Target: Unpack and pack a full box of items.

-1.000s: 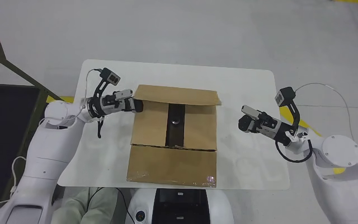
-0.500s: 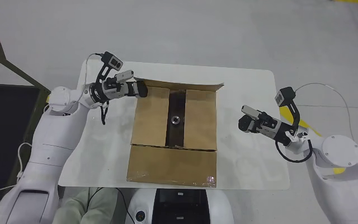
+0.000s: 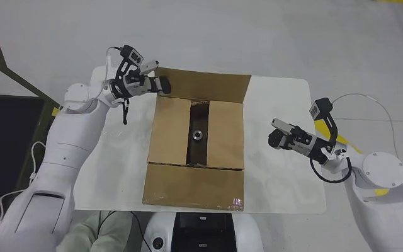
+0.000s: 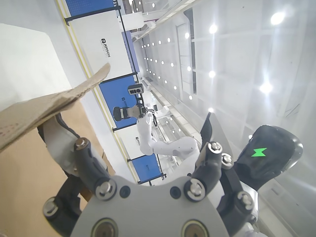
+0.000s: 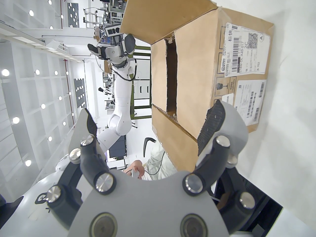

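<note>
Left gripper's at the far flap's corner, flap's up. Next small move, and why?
Probably push the far flap a little farther back, past upright, with the left gripper. Its fingers are open, so the flap only rests against one finger and might tip forward. The inner flaps lie nearly flat over the box, leaving a narrow slot. The open right gripper sits off to the side.
</note>
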Robot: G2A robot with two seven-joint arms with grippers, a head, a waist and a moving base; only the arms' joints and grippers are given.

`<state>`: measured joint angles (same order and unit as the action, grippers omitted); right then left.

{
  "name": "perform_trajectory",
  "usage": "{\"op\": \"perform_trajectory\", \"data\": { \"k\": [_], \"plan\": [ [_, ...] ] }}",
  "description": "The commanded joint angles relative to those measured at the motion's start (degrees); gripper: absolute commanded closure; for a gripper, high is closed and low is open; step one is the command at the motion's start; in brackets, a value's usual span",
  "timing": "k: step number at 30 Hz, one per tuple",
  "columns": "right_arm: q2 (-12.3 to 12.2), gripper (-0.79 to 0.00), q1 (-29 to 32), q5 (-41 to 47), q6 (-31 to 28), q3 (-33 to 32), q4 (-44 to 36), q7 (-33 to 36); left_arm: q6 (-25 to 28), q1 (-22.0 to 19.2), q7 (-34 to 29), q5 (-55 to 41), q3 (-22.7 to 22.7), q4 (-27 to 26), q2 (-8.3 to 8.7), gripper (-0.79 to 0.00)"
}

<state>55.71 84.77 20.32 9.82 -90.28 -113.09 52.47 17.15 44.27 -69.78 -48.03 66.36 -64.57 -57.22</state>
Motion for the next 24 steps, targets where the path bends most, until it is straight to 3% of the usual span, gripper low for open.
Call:
{"op": "perform_trajectory", "data": {
  "k": [1,17,24],
  "plan": [
    [0.00,-0.785,0.00,0.00,0.00,0.00,0.00,0.00,0.96,-1.42,-0.01,-0.32,-1.01,1.91,-0.57,-0.785],
    [0.00,-0.785,0.00,0.00,0.00,0.00,0.00,0.00,5.27,-10.43,5.92,5.08,-6.67,18.36,-4.29,-0.785],
    [0.00,-0.785,0.00,0.00,0.00,0.00,0.00,0.00,9.45,-13.07,7.12,10.47,-9.18,23.43,-5.69,-0.785]
  ]
}}
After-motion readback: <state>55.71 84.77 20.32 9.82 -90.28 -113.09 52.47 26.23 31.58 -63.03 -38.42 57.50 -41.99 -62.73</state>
